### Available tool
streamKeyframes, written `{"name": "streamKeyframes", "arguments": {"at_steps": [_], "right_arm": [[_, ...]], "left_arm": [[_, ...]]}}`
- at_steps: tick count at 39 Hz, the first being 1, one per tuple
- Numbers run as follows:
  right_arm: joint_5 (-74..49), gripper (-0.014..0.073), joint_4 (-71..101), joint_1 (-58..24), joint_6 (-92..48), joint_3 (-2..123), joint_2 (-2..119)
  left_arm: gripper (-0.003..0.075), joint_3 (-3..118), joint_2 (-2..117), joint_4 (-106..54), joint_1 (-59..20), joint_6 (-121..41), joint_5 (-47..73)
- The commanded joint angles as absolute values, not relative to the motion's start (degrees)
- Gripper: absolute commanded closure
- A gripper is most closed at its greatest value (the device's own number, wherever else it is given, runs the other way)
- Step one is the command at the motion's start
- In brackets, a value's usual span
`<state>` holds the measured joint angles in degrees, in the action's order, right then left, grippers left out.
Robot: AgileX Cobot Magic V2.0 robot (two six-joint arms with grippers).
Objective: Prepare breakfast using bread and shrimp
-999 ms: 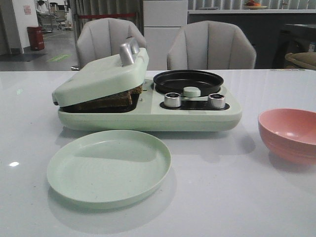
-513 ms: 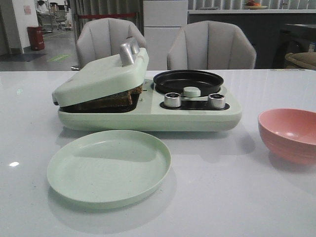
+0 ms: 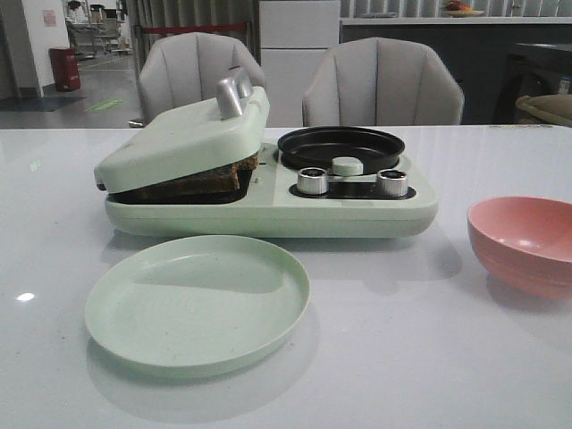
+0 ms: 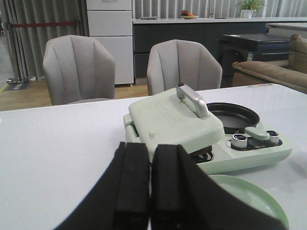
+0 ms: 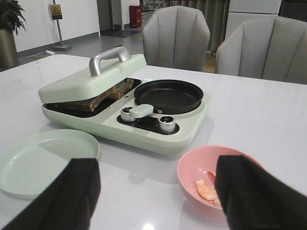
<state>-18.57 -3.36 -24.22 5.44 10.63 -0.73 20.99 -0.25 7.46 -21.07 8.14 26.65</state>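
Observation:
The bread (image 3: 201,179) lies stacked in the left bay of a pale green breakfast maker (image 3: 268,210), under its tilted lid (image 3: 183,143); its dark crust also shows in the right wrist view (image 5: 93,99). The shrimp (image 5: 207,189) lie in a pink bowl (image 5: 194,167), partly hidden behind one finger. My right gripper (image 5: 158,191) is open, above the table in front of the maker, the bowl beside one finger. My left gripper (image 4: 149,184) is shut with nothing in it, well short of the maker's lid (image 4: 175,122). Neither gripper shows in the front view.
A pale green plate (image 3: 197,299) lies in front of the maker. A black round pan (image 3: 340,147) sits on the maker's right side above two metal knobs (image 3: 312,180). The pink bowl (image 3: 523,241) stands at the right. Two grey chairs (image 3: 380,85) stand behind the table.

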Motion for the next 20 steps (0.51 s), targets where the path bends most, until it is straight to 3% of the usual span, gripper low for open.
{"name": "streamKeyframes", "arguments": {"at_steps": [1,7,20], "right_arm": [[-10.86,-0.0001,-7.95,-24.05,4.51,12.28,-0.75],[-2.02,-0.0001,-9.53,-24.05,4.51,13.16,-0.34],[-8.40,-0.0001,-8.70,-24.05,4.57,24.31,15.71]], "left_arm": [[0.0606,22.44,0.81,7.27,-21.33,8.77,21.94],[0.0606,22.44,0.81,7.27,-21.33,8.77,21.94],[0.0606,22.44,0.81,7.27,-21.33,8.77,21.94]]}}
